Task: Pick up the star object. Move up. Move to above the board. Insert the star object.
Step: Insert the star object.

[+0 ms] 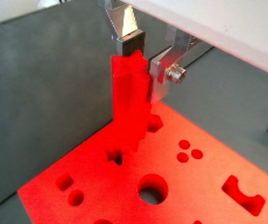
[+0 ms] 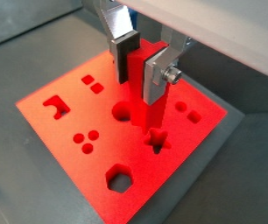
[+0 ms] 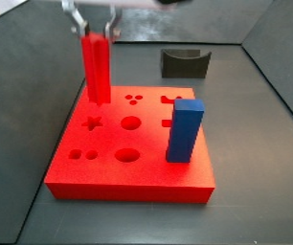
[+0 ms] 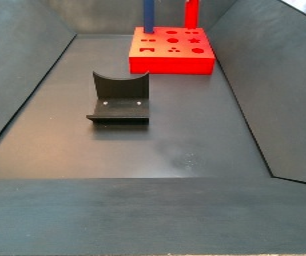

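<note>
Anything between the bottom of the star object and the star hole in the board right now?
Nothing: in a side view the star object, held by the tool, hangs above the board with only bare red surface and air before the star hole.

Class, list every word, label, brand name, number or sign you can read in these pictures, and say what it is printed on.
None: no readable text in any view.
The board has only cut-out holes, no lettering.
The star object, held in the tool above the board, is plain red.
The blue block and the dark grey holder are unmarked.
</note>
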